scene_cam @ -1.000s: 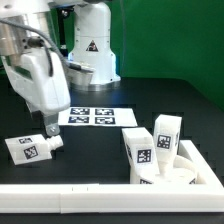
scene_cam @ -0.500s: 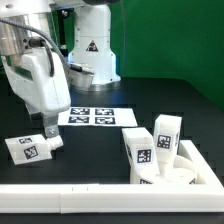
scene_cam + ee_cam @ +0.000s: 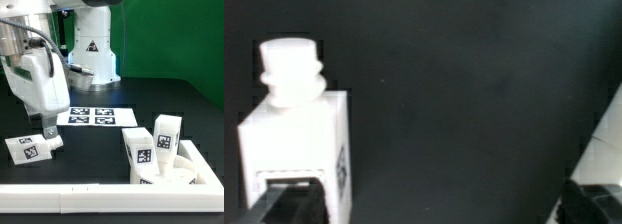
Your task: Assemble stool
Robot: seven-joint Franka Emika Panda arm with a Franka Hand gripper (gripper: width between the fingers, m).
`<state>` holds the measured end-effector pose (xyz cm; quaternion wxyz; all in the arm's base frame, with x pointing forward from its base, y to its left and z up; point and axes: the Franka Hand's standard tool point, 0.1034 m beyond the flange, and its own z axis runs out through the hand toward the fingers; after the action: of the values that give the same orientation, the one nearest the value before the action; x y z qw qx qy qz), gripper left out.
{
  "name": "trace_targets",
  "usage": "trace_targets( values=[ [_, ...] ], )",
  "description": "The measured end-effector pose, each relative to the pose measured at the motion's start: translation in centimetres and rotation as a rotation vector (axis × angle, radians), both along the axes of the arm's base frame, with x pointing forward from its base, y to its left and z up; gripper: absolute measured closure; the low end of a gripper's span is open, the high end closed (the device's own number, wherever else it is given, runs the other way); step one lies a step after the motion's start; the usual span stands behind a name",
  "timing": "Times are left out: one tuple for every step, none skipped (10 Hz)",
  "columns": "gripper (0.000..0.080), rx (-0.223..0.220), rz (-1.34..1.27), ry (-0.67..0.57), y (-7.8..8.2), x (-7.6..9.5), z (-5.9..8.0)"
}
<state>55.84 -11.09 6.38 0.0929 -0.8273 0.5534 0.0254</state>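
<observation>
Loose leg (image 3: pixel 31 149) left of seat (image 3: pixel 178 170).

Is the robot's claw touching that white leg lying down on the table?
Cannot tell. In the exterior view the gripper meets one end of the lying leg, but no clear contact or gap shows. The wrist view shows a finger beside the leg, equally unclear.

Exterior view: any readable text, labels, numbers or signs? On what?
No words or numbers can be read.
Robot base: a black triangle sign, its symbol too small to make out.
Marker board: four square tags, patterns only.
Legs: black-and-white square tags, no text.
</observation>
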Motion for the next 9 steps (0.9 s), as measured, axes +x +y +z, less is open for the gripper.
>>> trace_targets(
  values=[
    [0.015, 0.011, 0.02, 0.007, -1.7, -0.8, -0.4],
    [0.015, 0.014, 0.026, 0.013, -3.5, -1.8, -0.8],
    [0.015, 0.018, 0.009, 0.021, -4.6, -2.6, -1.2],
    [0.015, 0.022, 0.002, 0.028, -4.8, -2.9, -1.5],
    [0.015, 0.018, 0.001, 0.041, -4.7, -3.5, -2.4],
    [0.015, 0.029, -0.015, 0.056, -4.0, -4.1, -3.5],
    [0.015, 0.027, -0.013, 0.069, -3.2, -4.4, -4.5],
    [0.015, 0.022, -0.012, 0.072, -2.5, -4.4, -5.2],
    [0.015, 0.018, -0.021, 0.086, -1.2, -4.3, -5.6]
  ],
)
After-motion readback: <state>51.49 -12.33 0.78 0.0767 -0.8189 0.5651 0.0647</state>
